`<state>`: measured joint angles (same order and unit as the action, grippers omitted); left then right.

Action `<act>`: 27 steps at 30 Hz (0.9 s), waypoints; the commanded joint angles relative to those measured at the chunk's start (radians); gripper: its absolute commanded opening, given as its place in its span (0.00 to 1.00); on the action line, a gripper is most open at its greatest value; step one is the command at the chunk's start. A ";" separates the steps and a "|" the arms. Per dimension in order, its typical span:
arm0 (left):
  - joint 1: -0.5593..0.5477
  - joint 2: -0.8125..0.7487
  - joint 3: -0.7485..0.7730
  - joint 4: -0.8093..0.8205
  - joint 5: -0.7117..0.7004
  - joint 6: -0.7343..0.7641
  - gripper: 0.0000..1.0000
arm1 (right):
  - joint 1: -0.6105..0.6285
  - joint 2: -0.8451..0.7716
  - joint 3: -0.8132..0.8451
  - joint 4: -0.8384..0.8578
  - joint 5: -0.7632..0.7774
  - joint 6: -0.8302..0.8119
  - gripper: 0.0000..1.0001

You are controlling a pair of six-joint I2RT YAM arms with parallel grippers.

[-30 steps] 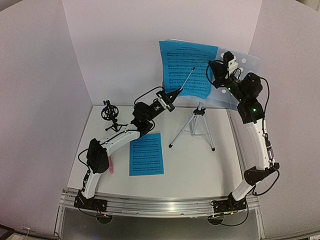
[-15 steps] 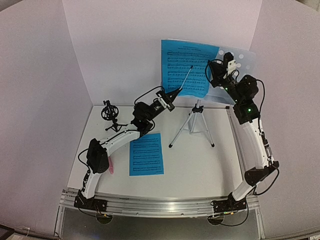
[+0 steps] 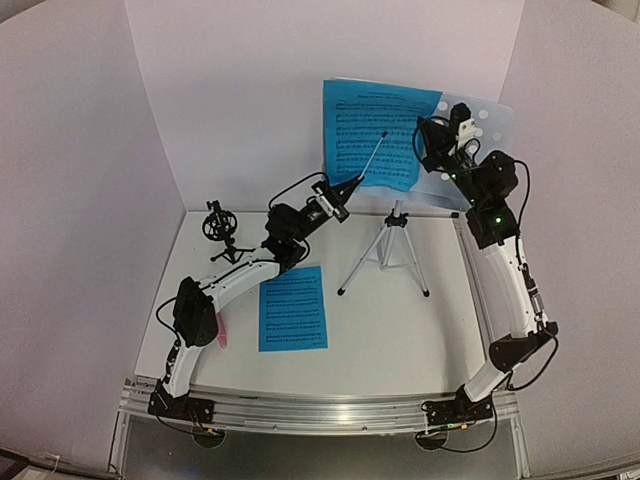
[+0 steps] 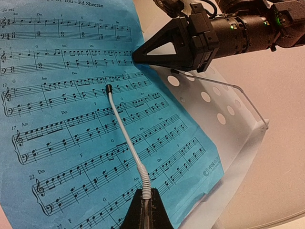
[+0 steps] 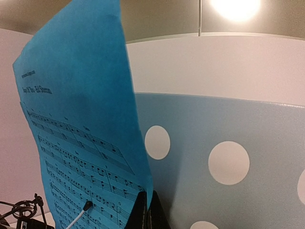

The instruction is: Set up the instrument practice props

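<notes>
The pale blue perforated music stand [image 3: 485,120] stands on its silver tripod [image 3: 390,250] at the back right. One blue sheet-music page [image 3: 375,135] leans on it. My right gripper [image 3: 428,130] is shut on that page's right edge, which also shows in the right wrist view [image 5: 150,207]. My left gripper [image 3: 358,182] is shut on the coiled base of a thin white rod [image 4: 125,136]. The rod's black tip rests against the page [image 4: 71,119]. The second page [image 3: 293,308] lies flat on the table. The black tripod mic holder [image 3: 222,228] stands at the back left. The pink microphone [image 3: 225,341] lies mostly hidden under my left arm.
White walls enclose the table at the back and on both sides. The stand's lower ledge [image 4: 248,143] juts out under the page. The tripod's legs spread over the table's back middle.
The stand's desk and the page on it have shifted slightly, and my right gripper has moved a little up with the page's edge. The left arm has stayed still.
</notes>
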<state>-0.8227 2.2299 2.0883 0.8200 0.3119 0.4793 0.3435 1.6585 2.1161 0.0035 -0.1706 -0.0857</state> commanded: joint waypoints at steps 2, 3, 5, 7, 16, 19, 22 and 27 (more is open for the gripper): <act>0.014 -0.011 0.023 -0.044 0.053 0.036 0.00 | -0.006 -0.021 -0.012 0.036 0.037 0.004 0.00; 0.014 -0.010 0.026 -0.044 0.054 0.036 0.00 | -0.006 -0.027 -0.028 0.041 0.037 0.003 0.00; 0.014 -0.008 0.028 -0.045 0.056 0.037 0.00 | -0.006 -0.036 -0.053 0.048 0.038 -0.001 0.00; 0.014 -0.007 0.027 -0.046 0.056 0.037 0.00 | -0.006 -0.043 -0.072 0.052 0.045 -0.002 0.00; 0.014 -0.006 0.017 -0.041 0.053 0.036 0.00 | -0.006 -0.058 -0.107 0.081 0.052 0.003 0.00; 0.014 -0.007 0.012 -0.033 0.047 0.036 0.00 | -0.006 -0.056 -0.101 0.081 0.051 0.006 0.00; 0.014 -0.011 0.003 -0.017 0.043 0.037 0.06 | -0.005 -0.057 -0.099 0.085 0.046 0.005 0.13; 0.014 -0.019 -0.011 0.001 0.039 0.038 0.12 | -0.005 -0.060 -0.099 0.090 0.041 0.004 0.20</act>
<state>-0.8170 2.2299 2.0916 0.8123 0.3189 0.4964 0.3425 1.6230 2.0129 0.0616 -0.1530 -0.0853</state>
